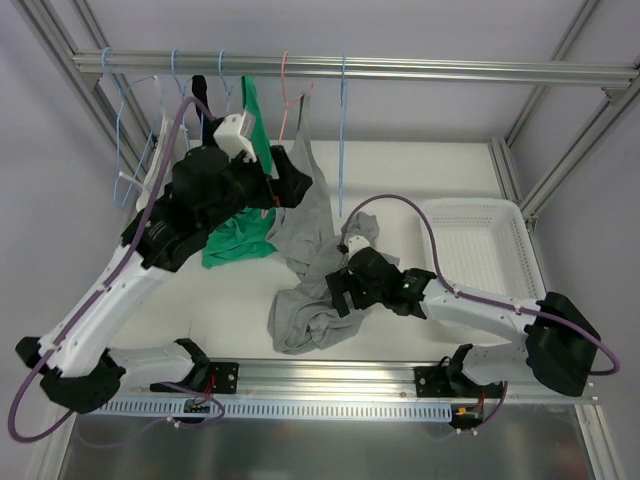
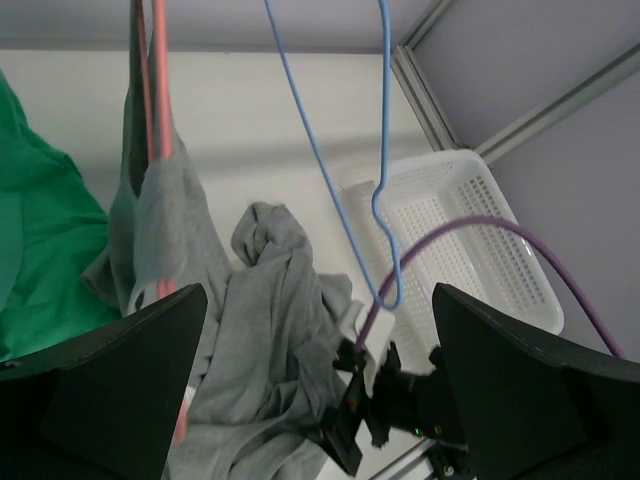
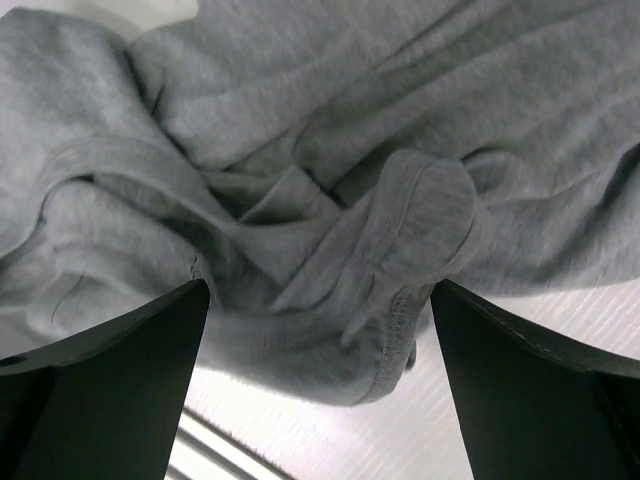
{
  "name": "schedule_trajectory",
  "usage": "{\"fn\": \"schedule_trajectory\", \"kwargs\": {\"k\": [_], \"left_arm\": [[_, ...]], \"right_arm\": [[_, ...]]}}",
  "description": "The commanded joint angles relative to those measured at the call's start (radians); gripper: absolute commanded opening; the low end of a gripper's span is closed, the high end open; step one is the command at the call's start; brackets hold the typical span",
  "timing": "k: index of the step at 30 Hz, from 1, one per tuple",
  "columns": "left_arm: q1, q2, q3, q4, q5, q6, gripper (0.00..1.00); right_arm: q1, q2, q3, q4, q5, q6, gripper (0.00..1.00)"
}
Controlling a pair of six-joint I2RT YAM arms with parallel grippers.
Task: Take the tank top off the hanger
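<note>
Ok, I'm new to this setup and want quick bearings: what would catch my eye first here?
The grey tank top, hanging from a pink hanger on the rail and spilling into a crumpled heap at the centre of the table. Both grippers are open: the right gripper just above the heap, the left gripper up beside the hanger.

Grey tank top (image 1: 310, 215): upper part draped on the thin pink hanger (image 1: 284, 95) hooked over the rail (image 1: 400, 70) at upper centre of frame, the rest trailing down into a crumpled, twisted heap on the white table (image 1: 230, 290) at lower centre.
</note>
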Motion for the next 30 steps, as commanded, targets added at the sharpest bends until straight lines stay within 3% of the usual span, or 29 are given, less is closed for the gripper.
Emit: {"fn": "schedule_trajectory", "kwargs": {"k": [1, 5, 12, 15, 16, 18, 20, 21, 30], "left_arm": [[-0.004, -0.137, -0.135, 0.003, 0.010, 0.026, 0.99], [-0.004, -0.299, -0.334, 0.000, -0.018, 0.019, 0.99], [-0.004, -0.522, -0.457, -0.110, -0.099, 0.051, 0.99], [-0.004, -0.583, -0.483, -0.190, -0.148, 0.066, 0.99], [-0.004, -0.602, -0.497, -0.199, -0.156, 0.072, 0.99], [-0.004, -0.652, -0.539, -0.225, -0.159, 0.089, 0.99], [-0.004, -0.686, -0.585, -0.234, -0.156, 0.105, 0.99], [-0.004, -0.718, -0.600, -0.237, -0.171, 0.118, 0.99], [-0.003, -0.797, -0.683, -0.251, -0.317, 0.100, 0.99]], "right_arm": [[0.036, 0.099, 0.097, 0.029, 0.184, 0.001, 0.99], [0.045, 0.275, 0.134, 0.070, 0.223, 0.093, 0.99], [0.114, 0.437, 0.142, 0.041, 0.317, 0.214, 0.98], [0.143, 0.405, 0.097, 0.030, 0.351, 0.251, 0.65], [0.149, 0.371, 0.082, 0.030, 0.356, 0.257, 0.48], [0.157, 0.330, 0.051, 0.029, 0.356, 0.251, 0.34], [0.158, 0.246, 0.036, 0.018, 0.367, 0.242, 0.05], [0.158, 0.212, 0.022, 0.006, 0.374, 0.239, 0.00], [0.157, -0.158, 0.082, -0.122, 0.434, 0.108, 0.00]]}}
